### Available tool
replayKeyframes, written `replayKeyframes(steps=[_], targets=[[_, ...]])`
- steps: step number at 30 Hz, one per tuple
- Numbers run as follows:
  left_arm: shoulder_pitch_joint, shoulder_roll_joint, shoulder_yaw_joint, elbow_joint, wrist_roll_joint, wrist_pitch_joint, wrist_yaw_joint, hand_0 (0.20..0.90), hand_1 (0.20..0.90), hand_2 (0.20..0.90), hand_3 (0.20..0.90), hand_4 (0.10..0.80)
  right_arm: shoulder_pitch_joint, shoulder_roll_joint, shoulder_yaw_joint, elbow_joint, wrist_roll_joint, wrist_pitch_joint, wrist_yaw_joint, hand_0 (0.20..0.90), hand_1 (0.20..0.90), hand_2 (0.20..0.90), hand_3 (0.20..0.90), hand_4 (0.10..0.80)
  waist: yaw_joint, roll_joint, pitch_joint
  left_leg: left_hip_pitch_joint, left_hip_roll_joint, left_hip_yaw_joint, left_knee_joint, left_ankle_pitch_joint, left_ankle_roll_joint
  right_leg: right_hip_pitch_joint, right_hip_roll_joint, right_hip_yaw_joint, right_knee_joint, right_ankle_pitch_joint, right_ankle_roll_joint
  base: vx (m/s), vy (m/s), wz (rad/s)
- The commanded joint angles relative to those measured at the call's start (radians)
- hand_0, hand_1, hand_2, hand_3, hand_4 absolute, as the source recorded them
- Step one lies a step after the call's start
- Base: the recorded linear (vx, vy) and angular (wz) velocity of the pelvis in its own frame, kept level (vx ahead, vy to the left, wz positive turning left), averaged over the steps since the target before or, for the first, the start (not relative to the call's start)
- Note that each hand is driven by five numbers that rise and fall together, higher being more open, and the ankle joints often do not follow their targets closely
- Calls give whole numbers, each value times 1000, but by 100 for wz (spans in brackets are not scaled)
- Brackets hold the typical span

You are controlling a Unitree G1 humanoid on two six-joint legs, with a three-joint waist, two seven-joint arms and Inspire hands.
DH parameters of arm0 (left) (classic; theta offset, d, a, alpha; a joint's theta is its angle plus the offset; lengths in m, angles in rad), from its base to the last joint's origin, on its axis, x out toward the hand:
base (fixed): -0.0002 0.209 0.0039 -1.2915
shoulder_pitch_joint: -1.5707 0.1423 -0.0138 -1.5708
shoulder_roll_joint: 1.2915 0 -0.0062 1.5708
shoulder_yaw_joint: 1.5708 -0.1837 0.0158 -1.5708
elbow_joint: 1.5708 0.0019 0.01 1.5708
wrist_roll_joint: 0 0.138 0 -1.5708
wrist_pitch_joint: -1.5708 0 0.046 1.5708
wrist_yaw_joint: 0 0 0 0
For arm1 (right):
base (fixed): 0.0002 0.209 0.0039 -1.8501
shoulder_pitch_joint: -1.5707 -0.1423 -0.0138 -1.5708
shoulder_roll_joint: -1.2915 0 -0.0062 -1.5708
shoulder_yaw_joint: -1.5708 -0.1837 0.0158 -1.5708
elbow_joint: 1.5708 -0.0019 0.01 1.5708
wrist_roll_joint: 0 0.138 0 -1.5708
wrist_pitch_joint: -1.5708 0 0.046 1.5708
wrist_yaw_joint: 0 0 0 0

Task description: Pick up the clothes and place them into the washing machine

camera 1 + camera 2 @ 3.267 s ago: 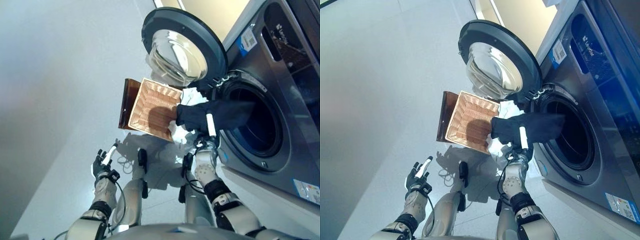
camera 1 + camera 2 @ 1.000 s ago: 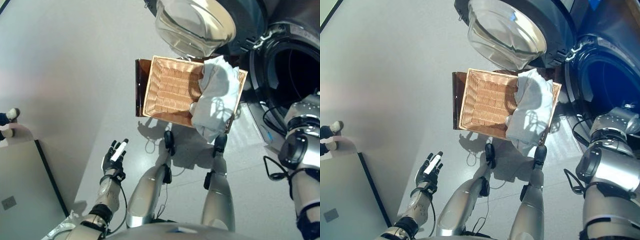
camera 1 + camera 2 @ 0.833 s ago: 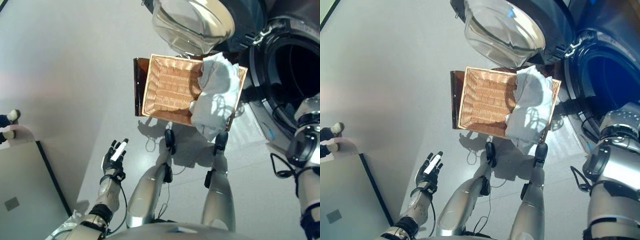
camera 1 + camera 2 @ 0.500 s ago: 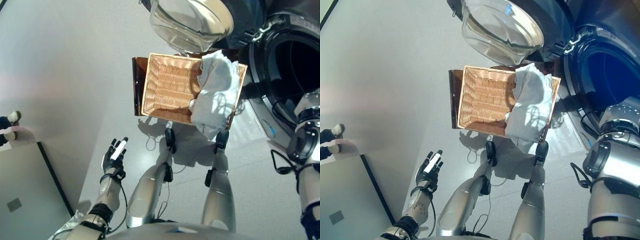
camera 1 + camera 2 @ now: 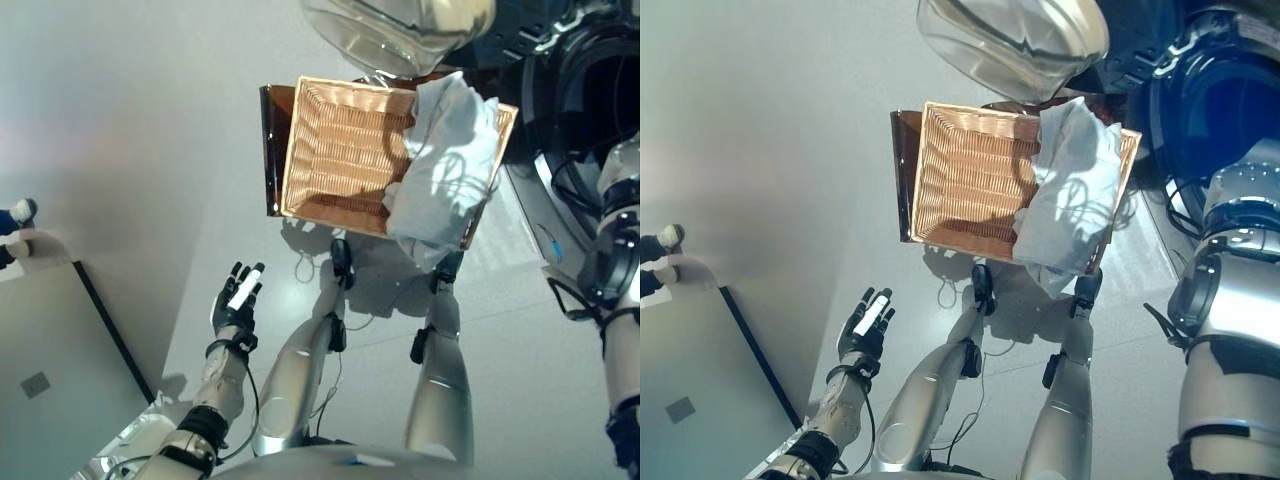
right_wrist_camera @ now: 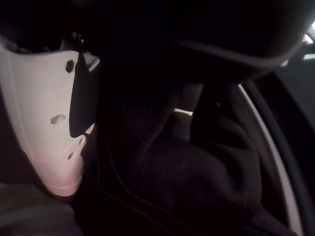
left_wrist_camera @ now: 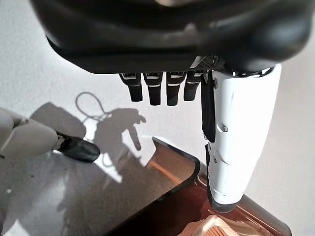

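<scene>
The wicker basket rests on the low dark brown box beside the washing machine. A white cloth lies over the basket's right side and hangs over its near rim. My right arm reaches into the machine's drum at the right edge. In the right wrist view my right hand shows its white thumb cover close to a dark garment it still holds inside the dark drum. My left hand is open and empty, held low over the floor to the left of the basket.
The machine's round glass door stands open above the basket's far side. A grey panel lies at the lower left. A person's shoes show at the far left edge. The left wrist view shows the box's corner.
The camera has tipped down and shifted. The dark garment my right hand held at the drum mouth is now inside the drum. My left hand has stayed open.
</scene>
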Motion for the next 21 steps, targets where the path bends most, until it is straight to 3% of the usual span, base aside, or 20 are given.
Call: replayKeyframes(steps=[1,7,21], targets=[[30,89,-22,-50,-19,-58,19,900,900,900,900,800,-126,-160,164,-25,-90,-26,30,200,200,200,200,300,40,28,-13,-21,18,-38,-9,-20,-100,-20,31,-22,162,-134,38,-13,-19,7],[24,106,-23,-77,-31,-60,23,900,900,900,900,800,-179,-176,218,-7,-107,-17,43,200,200,200,200,300,46,32,-9,-42,21,-36,-9,-19,-100,-57,35,-22,170,-137,38,-8,2,3],[31,120,12,-74,-49,-75,49,900,900,900,900,800,-237,-208,216,-47,-116,-83,-37,200,200,200,200,300,34,37,-13,-62,28,-35,-9,-22,-106,-87,42,-17,175,-139,38,0,0,0]])
